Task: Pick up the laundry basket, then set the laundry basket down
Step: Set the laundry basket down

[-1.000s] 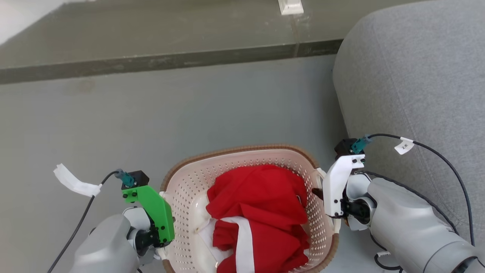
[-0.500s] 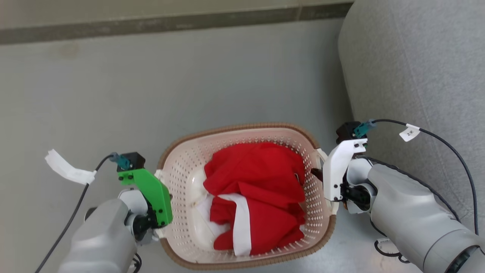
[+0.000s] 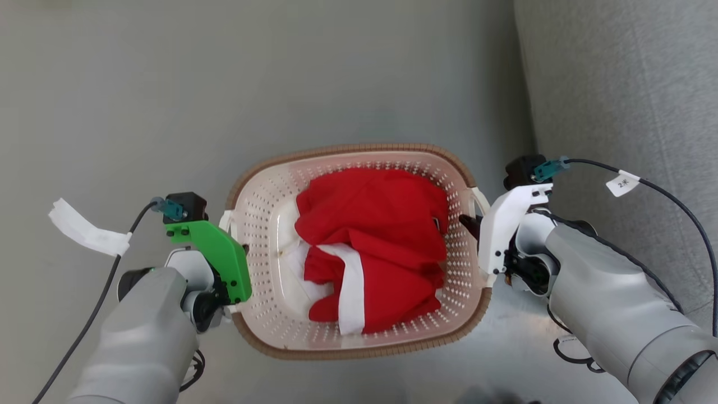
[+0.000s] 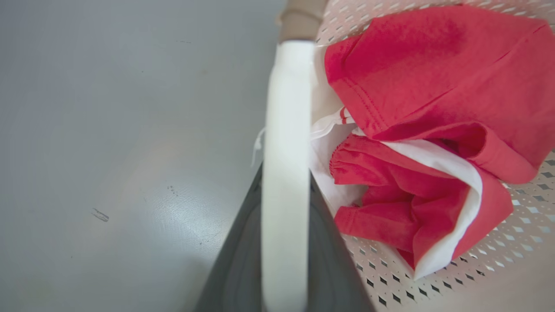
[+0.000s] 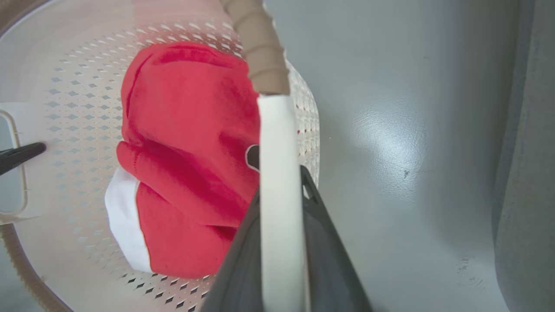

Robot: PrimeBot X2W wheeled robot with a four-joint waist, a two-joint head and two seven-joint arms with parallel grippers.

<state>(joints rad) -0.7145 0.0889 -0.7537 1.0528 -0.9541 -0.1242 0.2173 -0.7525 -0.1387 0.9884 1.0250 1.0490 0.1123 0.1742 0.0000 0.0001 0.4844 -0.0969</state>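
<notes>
The laundry basket (image 3: 348, 151), cream and perforated with a brown rim, sits between my two arms and holds red and white clothes (image 3: 370, 241). My left gripper (image 3: 240, 252) is at its left side handle. In the left wrist view the left gripper (image 4: 286, 173) is shut on the white handle (image 4: 286, 108), one dark finger on each side. My right gripper (image 3: 473, 224) is at the right handle; in the right wrist view the right gripper (image 5: 279, 177) is likewise shut on the white handle (image 5: 277, 143), just below the brown rim (image 5: 260, 47).
A grey sofa (image 3: 617, 84) stands close to the basket's right side, just beyond my right arm. Grey floor (image 3: 168, 84) spreads ahead and to the left. Black cables with white tags (image 3: 84, 233) trail from both wrists.
The whole head picture has shifted: the dark floor strip has slid out of the top and the basket now shows whole. Both grippers keep the same hold on the handles.
</notes>
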